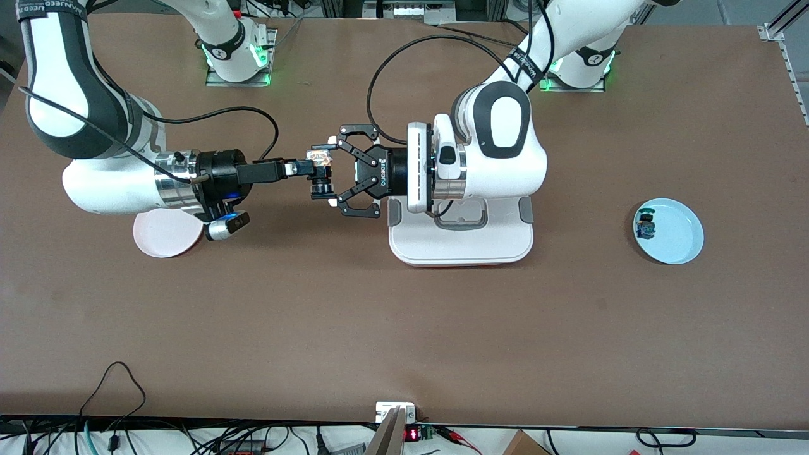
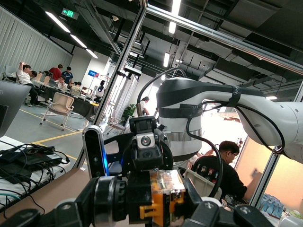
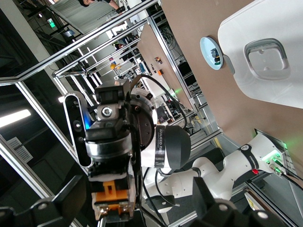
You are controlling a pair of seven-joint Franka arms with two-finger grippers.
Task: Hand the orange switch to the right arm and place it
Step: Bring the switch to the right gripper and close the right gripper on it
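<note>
The orange switch (image 1: 320,159) hangs in the air over bare table between the two grippers, its clear-and-orange body above its black button end in the front view. My right gripper (image 1: 314,169), slim and black, is open at it from the right arm's end. My left gripper (image 1: 333,170) holds it from the left arm's end, and its linkage fingers (image 1: 343,134) are spread wide, one past each end of the switch. The switch fills the lower middle of the left wrist view (image 2: 163,198) and shows low in the right wrist view (image 3: 111,201).
A pink plate (image 1: 165,232) lies under my right wrist. A white stand (image 1: 461,243) sits under my left wrist and shows in the right wrist view (image 3: 265,52). A blue plate (image 1: 682,240) holding a blue switch (image 1: 646,225) lies toward the left arm's end.
</note>
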